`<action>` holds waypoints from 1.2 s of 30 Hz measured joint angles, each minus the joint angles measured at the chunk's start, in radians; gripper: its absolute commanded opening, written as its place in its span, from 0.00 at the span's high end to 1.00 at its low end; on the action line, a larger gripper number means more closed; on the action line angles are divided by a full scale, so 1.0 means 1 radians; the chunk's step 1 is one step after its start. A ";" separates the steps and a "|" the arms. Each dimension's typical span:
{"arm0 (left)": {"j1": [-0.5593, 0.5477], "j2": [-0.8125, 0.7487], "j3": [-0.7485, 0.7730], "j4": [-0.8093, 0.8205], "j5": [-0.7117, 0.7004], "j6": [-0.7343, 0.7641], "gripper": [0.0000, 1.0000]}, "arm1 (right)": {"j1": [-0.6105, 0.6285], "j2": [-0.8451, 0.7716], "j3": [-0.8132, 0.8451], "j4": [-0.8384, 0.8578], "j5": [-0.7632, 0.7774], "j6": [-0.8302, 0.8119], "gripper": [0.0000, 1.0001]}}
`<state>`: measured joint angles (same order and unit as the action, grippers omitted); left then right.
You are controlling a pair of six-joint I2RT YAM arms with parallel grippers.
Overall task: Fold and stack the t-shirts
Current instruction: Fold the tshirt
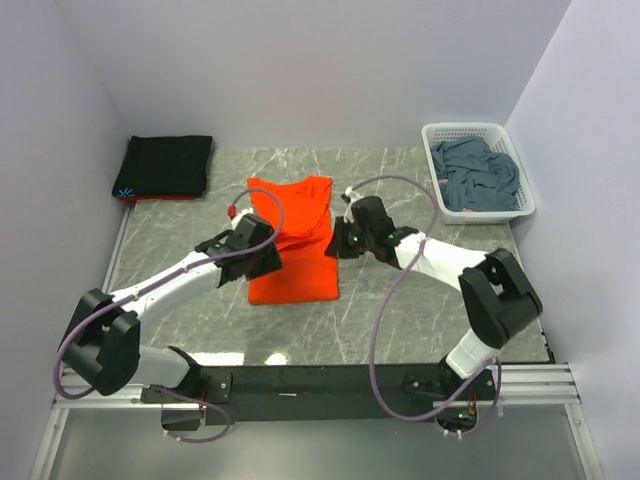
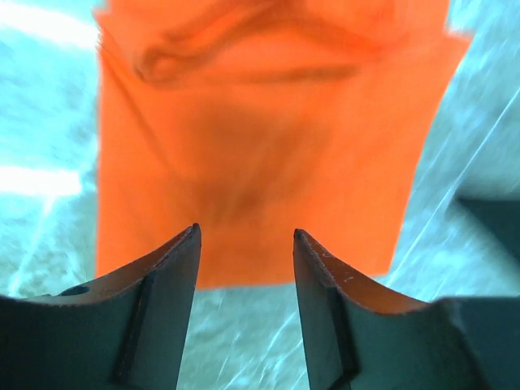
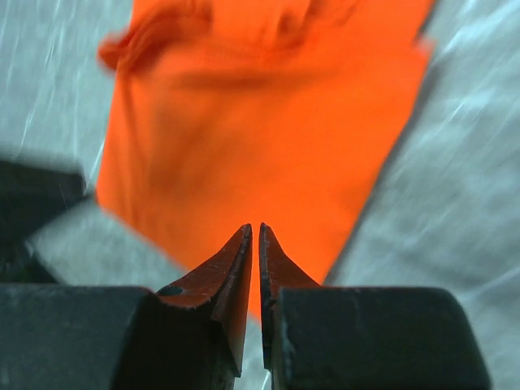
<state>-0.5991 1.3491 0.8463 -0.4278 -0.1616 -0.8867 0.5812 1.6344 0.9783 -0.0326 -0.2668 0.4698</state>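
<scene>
The left arm (image 1: 160,285) stretches low from its base diagonally towards the middle of the bench (image 1: 400,320). The left hand (image 2: 246,231) is at the left edge of the orange shirt (image 1: 295,265). Its fingers are spread wide with nothing between them, and their tips are over the cloth, inside its near edge.

The right arm (image 1: 440,260) reaches in from the other side, bent sharply at the elbow. The right hand (image 3: 255,227) is at the shirt's right edge with its fingers drawn together to a thin slit. The blurred wrist view does not show whether cloth is pinched in it.

The orange shirt lies mid-bench between the two hands. Its near part is a flat rectangle with straight edges, and its far part is doubled over and rumpled.

The black shirt (image 1: 165,165) lies folded at the back left corner, well apart from the orange one. The grey shirt (image 1: 478,175) sits crumpled in the basket (image 1: 465,128) at the back right.

Bare bench shows in front of the orange shirt, on both its sides and behind it up to the wall.
</scene>
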 measured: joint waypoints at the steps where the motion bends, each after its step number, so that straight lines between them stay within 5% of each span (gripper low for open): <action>1: 0.013 -0.010 0.001 0.008 -0.007 -0.009 0.44 | 0.008 -0.027 -0.037 0.006 -0.013 0.008 0.85; 13: 0.098 0.140 -0.005 0.106 -0.020 -0.054 0.75 | 0.103 -0.080 -0.166 0.166 -0.119 0.100 0.88; 24: 0.103 0.254 0.013 0.163 -0.085 -0.044 0.81 | 0.108 0.172 -0.159 0.297 -0.168 0.151 0.95; 36: 0.164 0.410 0.188 0.155 -0.126 -0.005 0.83 | 0.108 0.201 -0.188 0.404 -0.200 0.184 0.98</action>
<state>-0.4347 1.7588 1.0348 -0.2726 -0.2871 -0.8921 0.6895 1.8359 0.7898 0.3717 -0.4664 0.6540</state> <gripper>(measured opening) 0.167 0.032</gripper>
